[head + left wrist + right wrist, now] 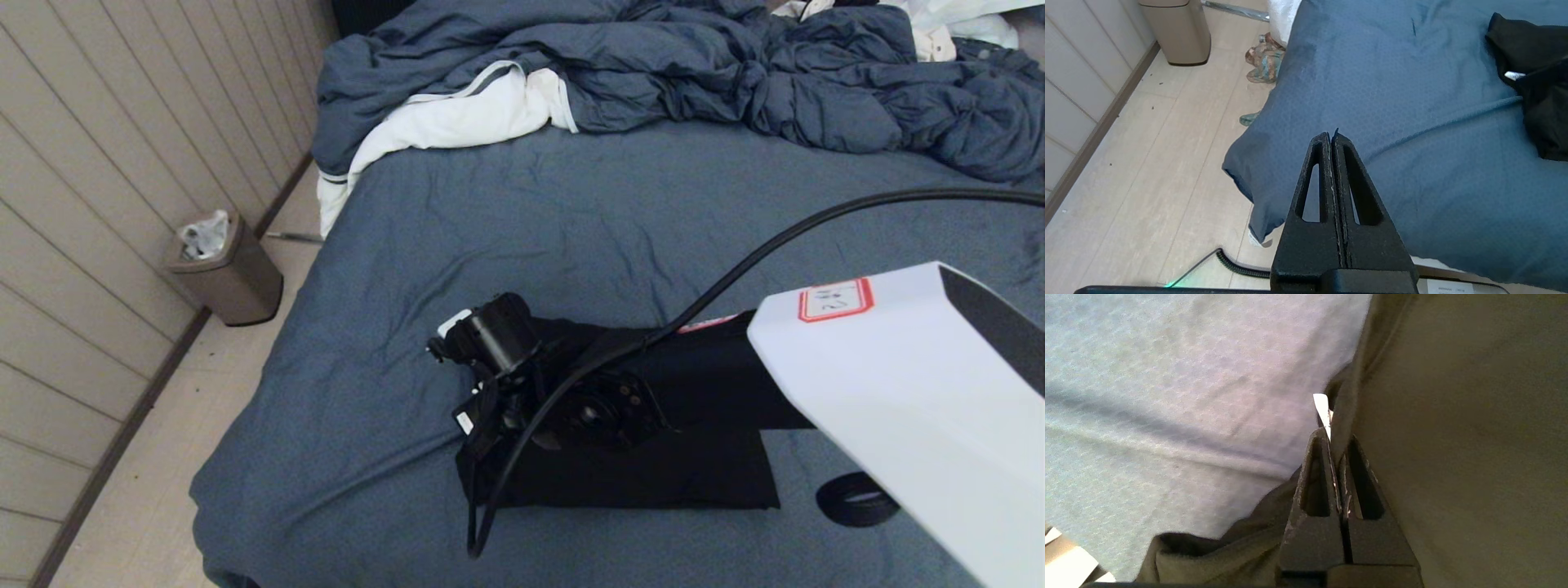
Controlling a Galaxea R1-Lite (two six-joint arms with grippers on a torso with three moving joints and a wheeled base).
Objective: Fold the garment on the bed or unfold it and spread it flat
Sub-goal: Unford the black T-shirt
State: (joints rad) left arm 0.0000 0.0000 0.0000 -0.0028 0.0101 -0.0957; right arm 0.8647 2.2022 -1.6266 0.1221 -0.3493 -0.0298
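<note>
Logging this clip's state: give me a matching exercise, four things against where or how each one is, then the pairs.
Things:
1. garment
2. left gripper
3. right gripper
4. duvet

States:
A. rumpled at the bed's far end
B. shut, holding nothing, over the bed's corner
C. shut on black cloth
D. a dark rectangle near the bed's front edge

Pairs: 1-D, 2-B, 3-C, 4-A

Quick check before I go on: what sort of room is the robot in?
Most likely a home bedroom: a wide bed with a rumpled duvet, an open bin by the panelled wall, and slippers on the floor.
</note>
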